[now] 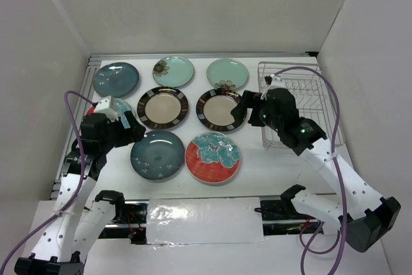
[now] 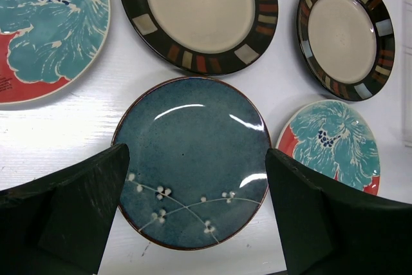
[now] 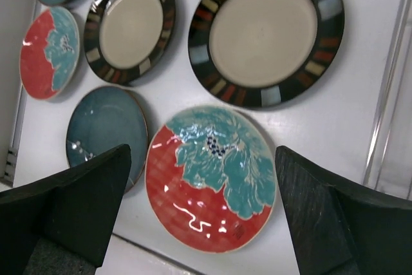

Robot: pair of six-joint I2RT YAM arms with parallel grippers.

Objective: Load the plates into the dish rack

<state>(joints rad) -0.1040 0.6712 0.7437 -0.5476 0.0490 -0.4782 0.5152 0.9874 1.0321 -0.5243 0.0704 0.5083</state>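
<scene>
Several plates lie flat on the white table: dark teal ones (image 1: 116, 79) (image 1: 157, 154), pale mint ones (image 1: 173, 71) (image 1: 227, 73), cream ones with striped rims (image 1: 162, 107) (image 1: 221, 109), and a red one with a teal flower (image 1: 213, 157). Another red plate (image 1: 119, 106) is partly hidden by my left arm. The wire dish rack (image 1: 309, 88) stands at the right, holding no plates. My left gripper (image 2: 196, 156) hovers open above the near dark teal plate (image 2: 187, 127). My right gripper (image 3: 203, 152) hangs open over the right-hand cream plate, beside the rack.
White walls close in the table on the left, back and right. The rack's rim wire (image 3: 386, 82) runs just right of my right gripper. A strip with clear plastic (image 1: 203, 217) lies along the near edge between the arm bases.
</scene>
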